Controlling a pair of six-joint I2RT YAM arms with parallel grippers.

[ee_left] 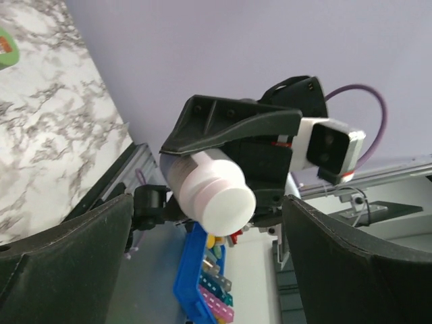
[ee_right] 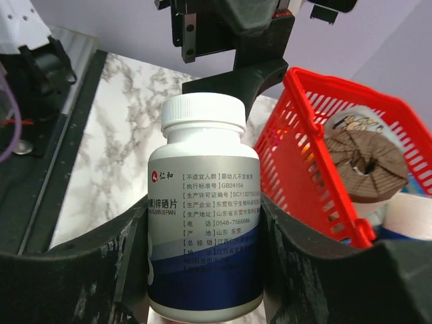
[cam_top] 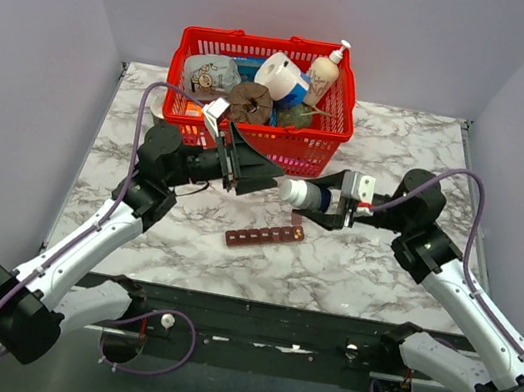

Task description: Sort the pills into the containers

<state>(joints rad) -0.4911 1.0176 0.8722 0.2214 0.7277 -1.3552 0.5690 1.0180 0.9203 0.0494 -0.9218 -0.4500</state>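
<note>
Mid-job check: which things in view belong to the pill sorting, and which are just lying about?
Job: pill bottle, clamped in the right gripper; left gripper, open, facing its cap; dark-red compartment strip on the table.
Lying about: red basket, holding a pump bottle, tape roll, pouch and brown disc.

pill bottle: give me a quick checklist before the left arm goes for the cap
1. Right end effector shut on the pill bottle: ok.
2. White cap on the bottle, facing the left end effector: ok.
3. Left end effector open: ok.
4. Cap centred between the left fingers in the left wrist view: ok.
5. Pill organizer strip on the table near the bottle, compartments open: cannot tell.
6. Red basket clear of the left arm: cannot tell, it is close behind.
</note>
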